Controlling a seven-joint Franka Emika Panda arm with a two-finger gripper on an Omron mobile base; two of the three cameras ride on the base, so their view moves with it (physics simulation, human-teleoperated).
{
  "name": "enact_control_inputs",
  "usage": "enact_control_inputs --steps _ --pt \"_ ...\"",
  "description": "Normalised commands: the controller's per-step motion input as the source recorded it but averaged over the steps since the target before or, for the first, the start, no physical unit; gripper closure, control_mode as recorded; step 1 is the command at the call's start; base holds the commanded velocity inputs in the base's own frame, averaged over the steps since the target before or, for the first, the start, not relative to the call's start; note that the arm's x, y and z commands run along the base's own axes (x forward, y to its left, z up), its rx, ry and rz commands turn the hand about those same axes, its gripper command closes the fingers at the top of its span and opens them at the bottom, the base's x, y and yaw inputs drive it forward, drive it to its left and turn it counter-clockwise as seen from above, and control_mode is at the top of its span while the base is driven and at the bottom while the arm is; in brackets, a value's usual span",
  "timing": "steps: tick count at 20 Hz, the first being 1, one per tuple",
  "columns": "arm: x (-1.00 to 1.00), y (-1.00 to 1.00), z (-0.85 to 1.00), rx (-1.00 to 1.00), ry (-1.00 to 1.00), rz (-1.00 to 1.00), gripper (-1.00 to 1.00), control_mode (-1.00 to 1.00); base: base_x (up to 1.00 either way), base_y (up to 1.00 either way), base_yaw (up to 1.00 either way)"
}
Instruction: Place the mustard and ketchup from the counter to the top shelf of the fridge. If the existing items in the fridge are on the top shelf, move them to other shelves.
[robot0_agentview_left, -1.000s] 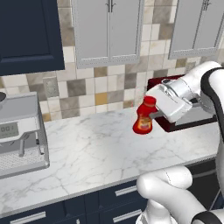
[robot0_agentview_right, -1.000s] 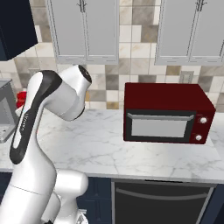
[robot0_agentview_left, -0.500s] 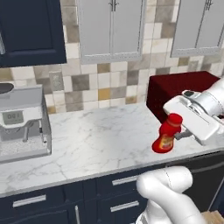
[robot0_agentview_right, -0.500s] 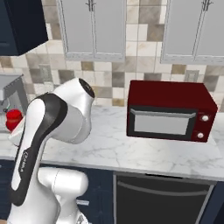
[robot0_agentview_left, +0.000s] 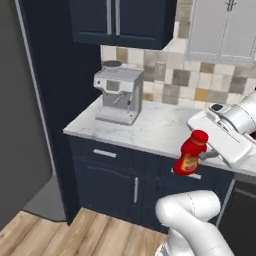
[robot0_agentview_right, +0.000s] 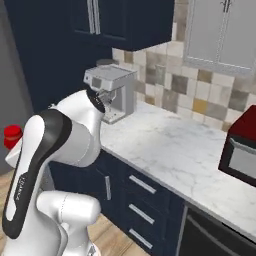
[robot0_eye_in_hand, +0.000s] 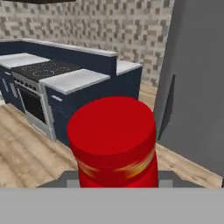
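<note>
The ketchup (robot0_agentview_left: 189, 156), a squat red bottle with a yellow-orange label, hangs tilted in the air in front of the navy drawers, off the counter (robot0_agentview_left: 150, 127). My gripper (robot0_agentview_left: 204, 153) is shut on its upper part. In the hand view the ketchup (robot0_eye_in_hand: 114, 139) stands close up with its red cap toward the camera. Its cap (robot0_agentview_right: 12, 136) peeks out left of my arm in the right base view. A tall grey fridge panel (robot0_agentview_left: 17, 125) stands at the far left, also seen as the fridge (robot0_eye_in_hand: 197, 83) in the hand view. The mustard, the top shelf and the existing items are out of view.
A grey coffee machine (robot0_agentview_left: 119, 95) stands on the counter's left end beside a tall navy side wall (robot0_agentview_left: 60, 90). A dark red microwave (robot0_agentview_right: 242, 150) sits at the right. Navy drawer cabinets (robot0_agentview_left: 115, 175) run below. Across the wood floor is a stove with counters (robot0_eye_in_hand: 48, 70).
The whole picture has swung left as the base turned, bringing the counter's left end and the grey fridge panel into sight. The ketchup stays in my gripper, now hanging past the counter's front edge.
</note>
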Motion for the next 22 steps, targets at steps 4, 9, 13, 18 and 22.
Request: enact_control_inputs --steps 4,9,13,18,22 --pt "0.0 0.0 0.0 0.0 0.0 0.0 1.0 1.0 -0.43 -0.08 1.0" --pt "0.0 0.0 0.0 0.0 0.0 0.0 1.0 1.0 -0.29 0.26 0.98" --pt "0.0 0.0 0.0 0.0 0.0 0.0 1.0 1.0 -0.34 0.96 0.79" --pt "0.0 0.0 0.0 0.0 0.0 0.0 1.0 1.0 -0.32 1.0 0.52" --pt "0.0 0.0 0.0 0.0 0.0 0.0 1.0 1.0 0.57 1.0 0.24"
